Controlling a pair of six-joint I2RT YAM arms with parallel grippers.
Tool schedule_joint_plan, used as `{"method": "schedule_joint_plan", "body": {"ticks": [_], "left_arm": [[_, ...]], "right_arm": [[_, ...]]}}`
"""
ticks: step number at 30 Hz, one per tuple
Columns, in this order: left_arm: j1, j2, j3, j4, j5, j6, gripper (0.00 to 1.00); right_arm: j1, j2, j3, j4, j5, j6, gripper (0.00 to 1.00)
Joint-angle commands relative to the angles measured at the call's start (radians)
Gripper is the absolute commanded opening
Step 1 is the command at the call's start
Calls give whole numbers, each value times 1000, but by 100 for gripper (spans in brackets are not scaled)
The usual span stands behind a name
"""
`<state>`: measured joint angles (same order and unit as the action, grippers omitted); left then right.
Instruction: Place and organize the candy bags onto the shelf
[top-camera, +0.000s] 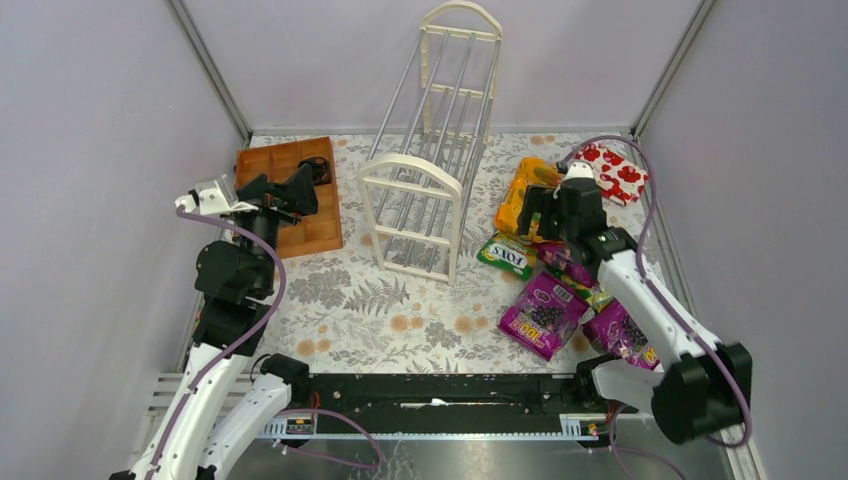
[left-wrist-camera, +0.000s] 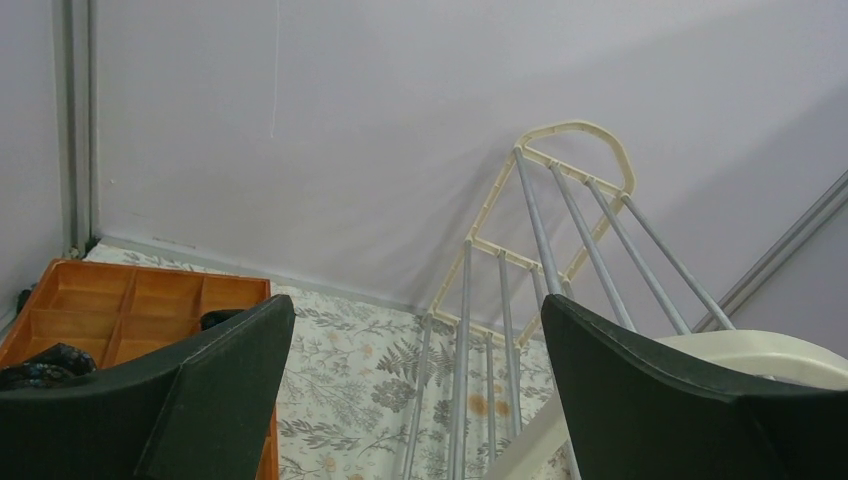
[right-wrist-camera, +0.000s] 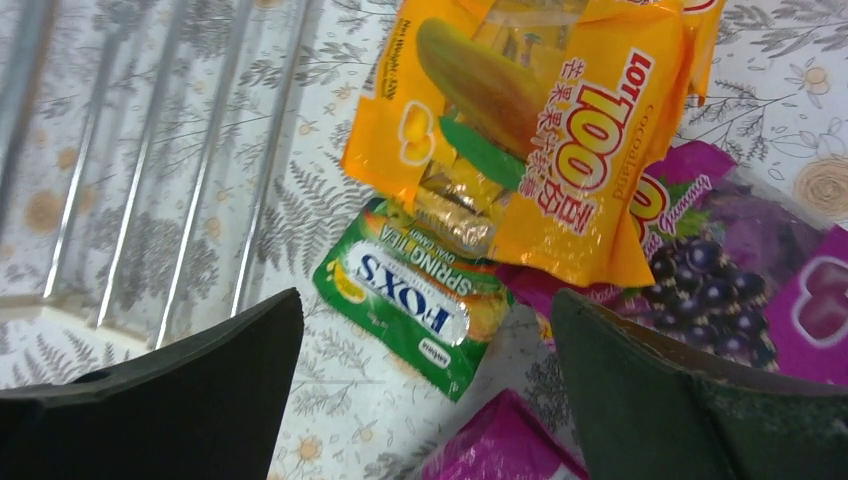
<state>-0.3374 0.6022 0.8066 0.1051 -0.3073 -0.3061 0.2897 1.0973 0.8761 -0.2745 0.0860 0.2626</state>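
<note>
Right gripper (right-wrist-camera: 425, 310) wide over candy bags (right-wrist-camera: 530, 120); dark item (left-wrist-camera: 45, 362) in tray (left-wrist-camera: 165, 285).

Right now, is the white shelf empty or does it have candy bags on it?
Empty. The shelf's rods are bare, and the candy bags all lie on the table beside it.

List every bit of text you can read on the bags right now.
"LOT 100": orange bag, with Chinese characters beside it that I cannot make out.
"FOX'S" and "SPRING TEA": green bag, seen upside down.
"100": purple bag, top view.
Smaller print on all bags: mostly too small to read.
</note>
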Motion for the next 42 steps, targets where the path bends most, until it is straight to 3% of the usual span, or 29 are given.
{"method": "schedule_joint_plan", "body": {"ticks": [1, 5, 10, 14, 18, 26, 30, 32, 38, 42], "left_arm": [[1, 3, -10, 44, 25, -39, 99], [-18, 16, -9, 39, 17, -38, 99], [-21, 11, -9, 39, 16, -35, 99], [-21, 14, -10, 38, 15, -36, 99], [-22, 24, -10, 38, 22, -38, 99], [-21, 43, -7, 34, 36, -48, 99], [-21, 47, -6, 33, 40, -51, 99], [-20, 50, -6, 32, 43, -51, 99], [-21, 48, -6, 30, 43, -51, 99], [-21, 45, -5, 30, 43, -51, 99]], "right_arm": [[-64, 162, 84, 86, -2, 32, 100], [-233, 277, 115, 119, -118, 93, 100], [-341, 418, 210, 90, -188, 83, 100], [-423, 507, 215, 126, -418, 64, 100], [-435, 577, 190, 218, -597, 82, 100], [-435, 675, 138, 402, -788, 175, 96], [-433, 685, 118, 440, -800, 204, 93], [-425, 697, 110, 442, -792, 197, 99], [-393, 728, 50, 517, -770, 218, 100], [-379, 742, 29, 547, -758, 240, 88]]}}
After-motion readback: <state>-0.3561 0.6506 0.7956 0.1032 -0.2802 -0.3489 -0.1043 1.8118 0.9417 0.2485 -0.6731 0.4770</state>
